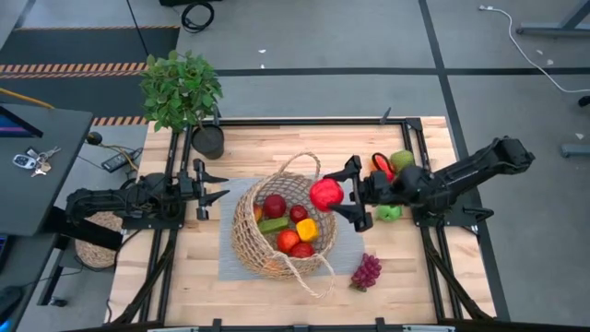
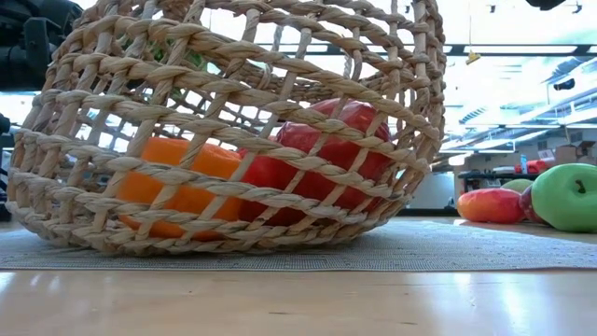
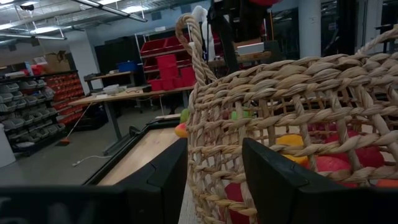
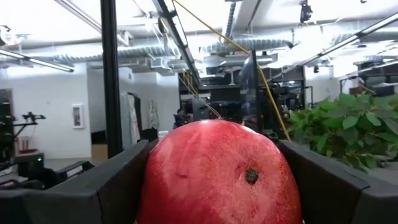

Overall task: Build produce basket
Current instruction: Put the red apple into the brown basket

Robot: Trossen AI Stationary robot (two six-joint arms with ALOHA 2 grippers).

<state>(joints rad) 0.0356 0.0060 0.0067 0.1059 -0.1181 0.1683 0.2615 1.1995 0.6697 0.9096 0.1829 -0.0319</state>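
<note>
Red apple [image 1: 325, 195] clenched in right end effector [image 1: 343, 195] | left end effector [image 1: 210, 186] released | basket [image 1: 247, 242] hides produce

Bench [image 1: 184, 267], wooden, grey mat under basket [image 1: 247, 242] (tilted, holding mixed produce [image 1: 293, 229]). Right gripper [image 1: 339, 195]: jaws clamped on red fruit [image 1: 325, 195] above basket rim. Left gripper [image 1: 214, 184]: jaws apart, beside basket. Purple grapes [image 1: 366, 271] on bench; potted plant [image 1: 182, 89] at far corner.
</note>
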